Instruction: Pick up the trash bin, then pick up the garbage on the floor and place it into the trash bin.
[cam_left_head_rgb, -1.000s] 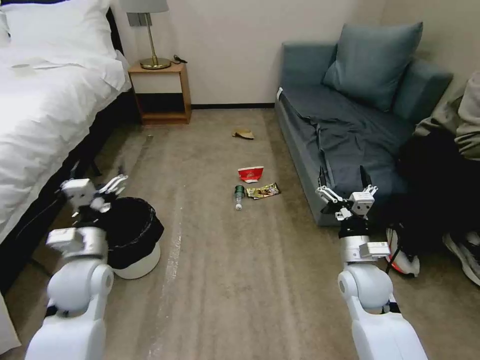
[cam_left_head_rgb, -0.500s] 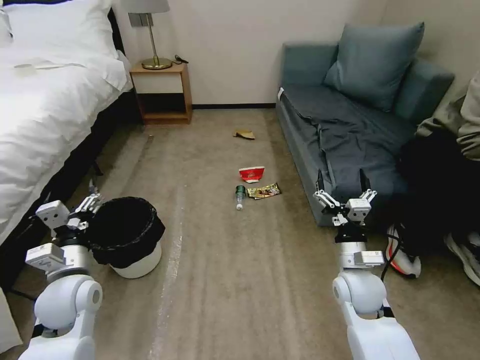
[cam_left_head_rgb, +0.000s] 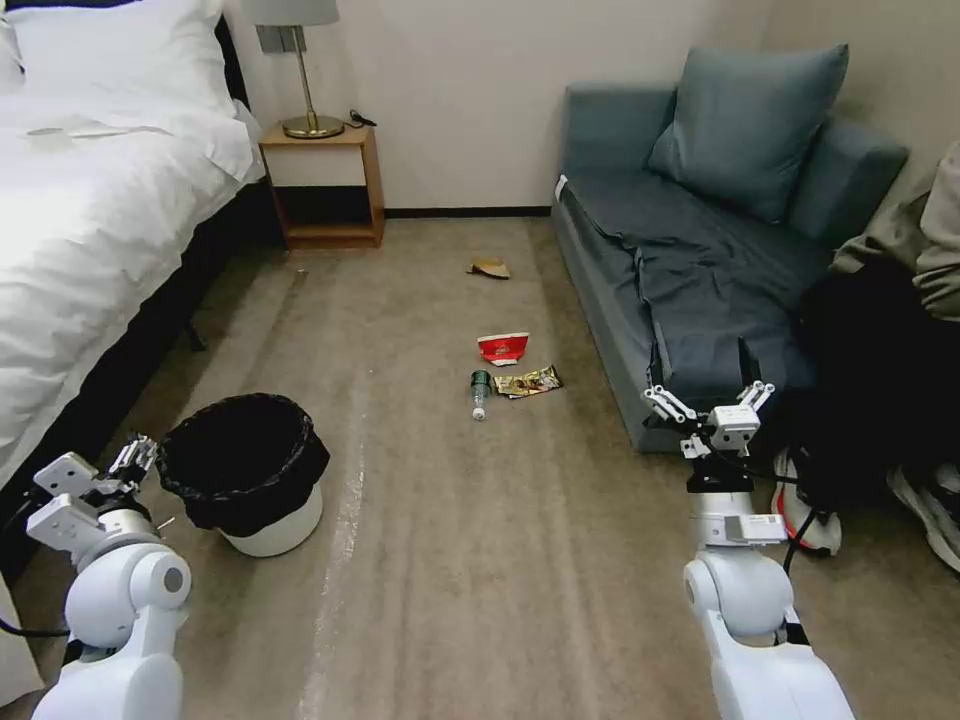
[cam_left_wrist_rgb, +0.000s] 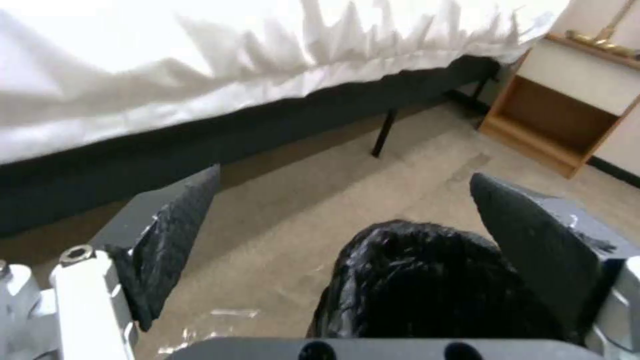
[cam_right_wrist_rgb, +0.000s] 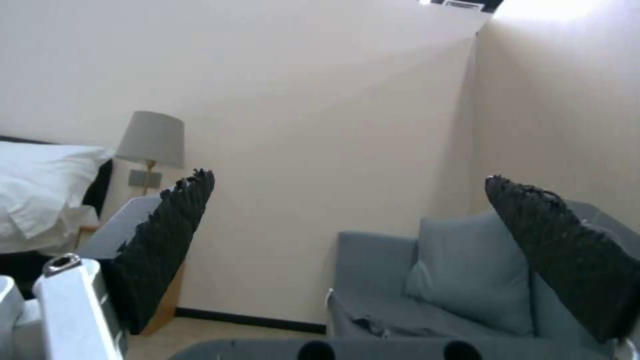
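The trash bin is a low white tub lined with a crinkly black bag; it stands on the carpet beside the bed. My left gripper sits low at the bin's left rim, open, nothing between its fingers. In the left wrist view the black bag lies just ahead of the spread pads. The garbage lies mid-floor: a crushed red-and-white cup, a small clear bottle, a gold-brown wrapper, and tan paper farther off. My right gripper hovers open by the sofa's front corner.
A white bed runs along the left, with a wooden nightstand and lamp behind it. A blue-grey sofa lines the right side. A seated person's legs and shoes are at the far right, close to my right arm.
My left arm has drawn back and down, from above the bin's rim to its left side. The right gripper has shifted slightly right.
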